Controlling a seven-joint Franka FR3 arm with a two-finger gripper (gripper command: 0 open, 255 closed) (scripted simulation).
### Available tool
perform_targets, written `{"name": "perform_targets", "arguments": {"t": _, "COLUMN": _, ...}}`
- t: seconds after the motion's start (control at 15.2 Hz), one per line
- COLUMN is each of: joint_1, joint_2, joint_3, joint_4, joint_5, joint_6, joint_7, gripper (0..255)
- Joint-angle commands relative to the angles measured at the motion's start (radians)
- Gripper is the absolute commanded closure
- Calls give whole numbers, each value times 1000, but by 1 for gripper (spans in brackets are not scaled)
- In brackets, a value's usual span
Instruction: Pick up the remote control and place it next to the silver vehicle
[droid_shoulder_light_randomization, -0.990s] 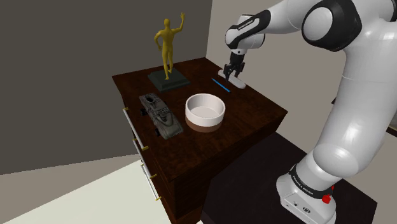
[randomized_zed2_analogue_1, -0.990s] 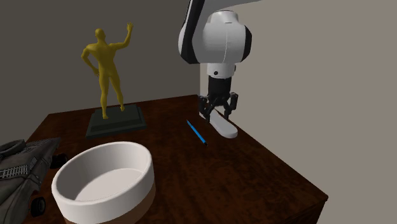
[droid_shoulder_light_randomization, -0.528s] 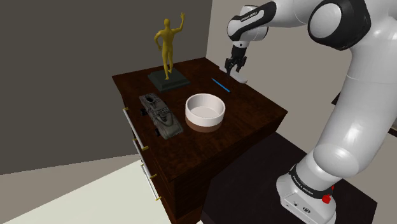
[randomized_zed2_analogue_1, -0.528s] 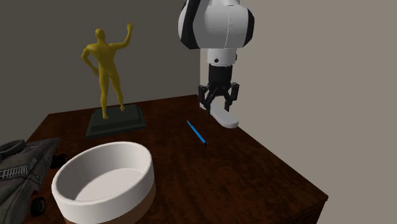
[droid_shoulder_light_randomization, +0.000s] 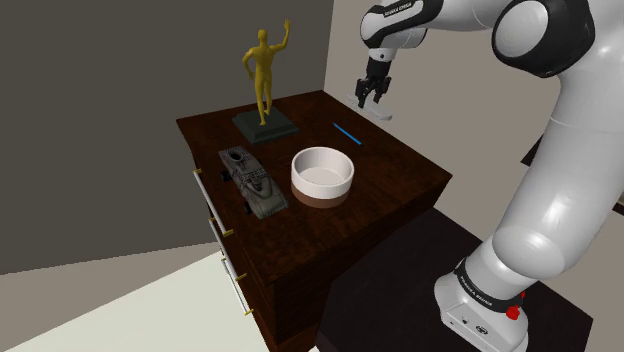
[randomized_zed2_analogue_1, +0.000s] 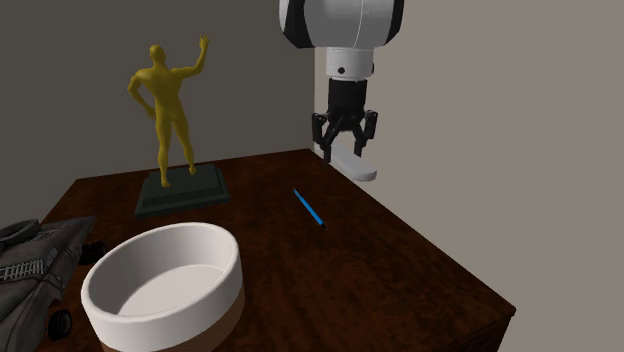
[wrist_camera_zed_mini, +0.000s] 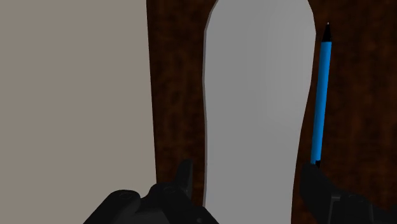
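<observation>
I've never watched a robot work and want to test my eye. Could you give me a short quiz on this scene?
1. True or false: the white remote lies flat on the wooden top.
2. What lies on the wood nearest the remote? A: blue pen; B: spoon; C: cup.
3. Fill in: in the shoulder view, the grey vehicle sits on the white bowl's ____ side.
Key: 1 false, the jaws hold it in the air. 2 A. 3 left.

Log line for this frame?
gripper: shut on remote control | remote control: held above dresser top | grey vehicle: not reached
</observation>
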Motion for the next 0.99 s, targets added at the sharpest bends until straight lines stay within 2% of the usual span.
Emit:
{"name": "perform_targets", "arguments": {"t": 0.0, "joint_1": 0, "joint_2": -10, "joint_3": -2, "joint_4": 15, "joint_5": -3, "joint_6": -24, "joint_7": 1, "gripper": 255}}
{"name": "perform_targets", "arguments": {"t": 0.86, "joint_1": -2, "joint_2": -35, "joint_3": -6, "joint_4": 145, "joint_5": -15, "joint_6": -179, "joint_7": 12, "gripper": 255}}
{"name": "perform_targets", "arguments": {"t": 0.92, "joint_1": 13, "joint_2": -41, "joint_3": 2, "joint_4": 138, "joint_5": -19, "joint_6": -176, "joint_7": 35, "gripper": 255}}
